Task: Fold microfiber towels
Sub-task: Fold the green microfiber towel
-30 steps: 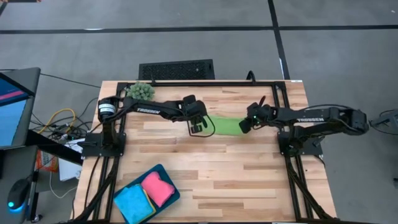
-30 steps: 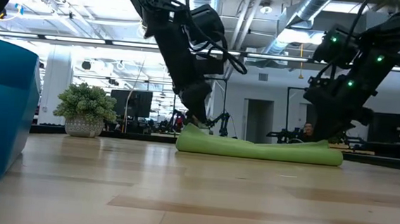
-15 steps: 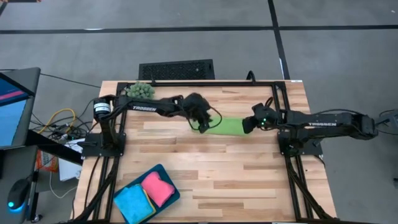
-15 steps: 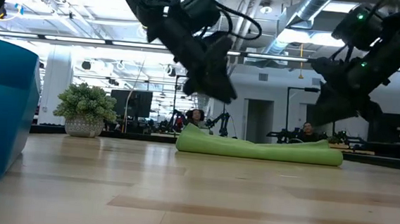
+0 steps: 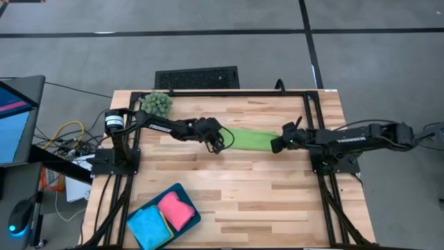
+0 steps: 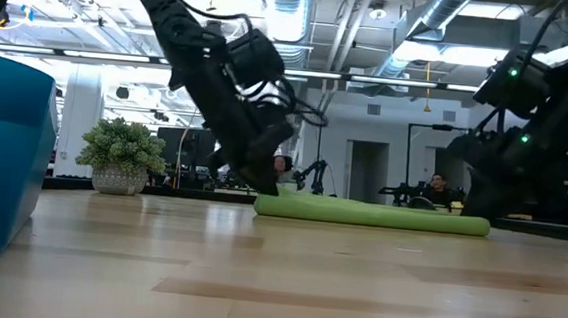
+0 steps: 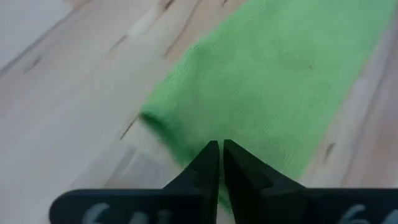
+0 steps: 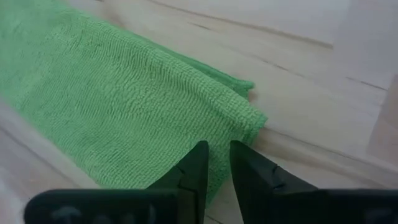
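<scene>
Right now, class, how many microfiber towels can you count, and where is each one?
3. The green towel lies flat on the table between the two arms. The pink towel and blue towel sit folded in the teal tray. Another could be hidden beneath them.

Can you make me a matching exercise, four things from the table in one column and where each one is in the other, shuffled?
Things:
1. green towel
2. pink towel
3. plant
4. left gripper

Places:
A. in the tray
B. table's far left corner
C. stretched between both arms
D. at the green towel's left end

Pairs: 1-C, 2-A, 3-B, 4-D
</scene>
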